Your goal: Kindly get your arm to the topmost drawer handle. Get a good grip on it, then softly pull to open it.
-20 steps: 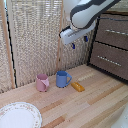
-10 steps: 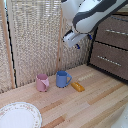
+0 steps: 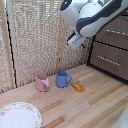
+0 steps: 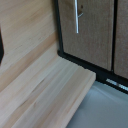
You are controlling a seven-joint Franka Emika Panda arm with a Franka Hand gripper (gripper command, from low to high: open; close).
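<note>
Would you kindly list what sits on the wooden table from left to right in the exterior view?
Round white patterned plate → pink mug → blue mug → small orange block → dark brown wooden drawer unit.

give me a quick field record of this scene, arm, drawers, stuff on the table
arm: white arm raised above the table, near the drawer unit
end effector: off the drawers, holds nothing that shows; open
drawer handle: silvery bar on dark front, untouched; similar bar below
drawers: appear shut
table: light wood
on table: pink mug, blue mug, orange block, patterned plate
backdrop: woven screen
</note>
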